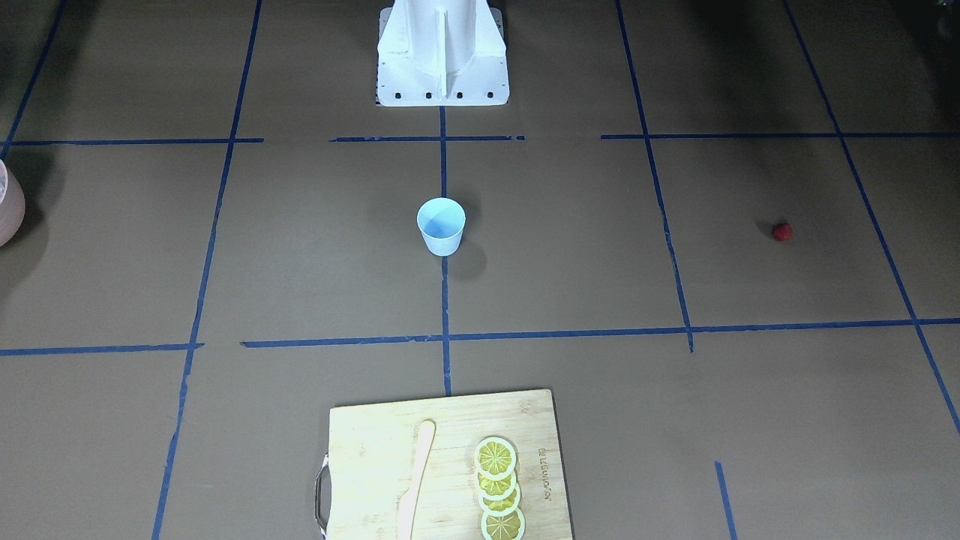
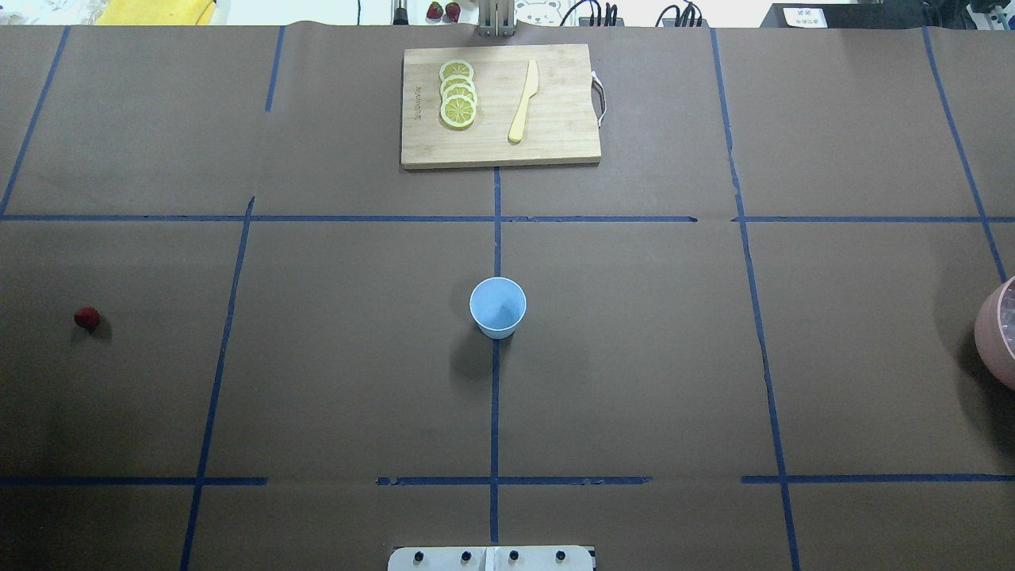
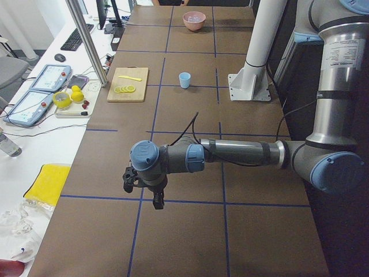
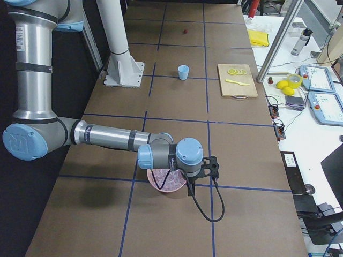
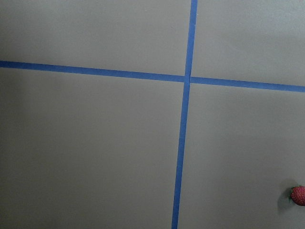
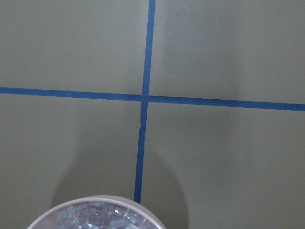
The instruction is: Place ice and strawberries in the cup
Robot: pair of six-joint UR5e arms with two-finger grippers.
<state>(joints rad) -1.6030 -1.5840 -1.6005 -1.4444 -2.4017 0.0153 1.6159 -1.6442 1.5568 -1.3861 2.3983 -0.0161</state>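
One strawberry lies on the counter, well out on the robot's left of the upright cup. In the left wrist view it sits at the lower right edge, off to one side of the left tool. Ice lies in a pink bowl well off the cup's other side, with the right tool hanging above it. Both forearms stretch level, tools pointing down. Both tools are open.
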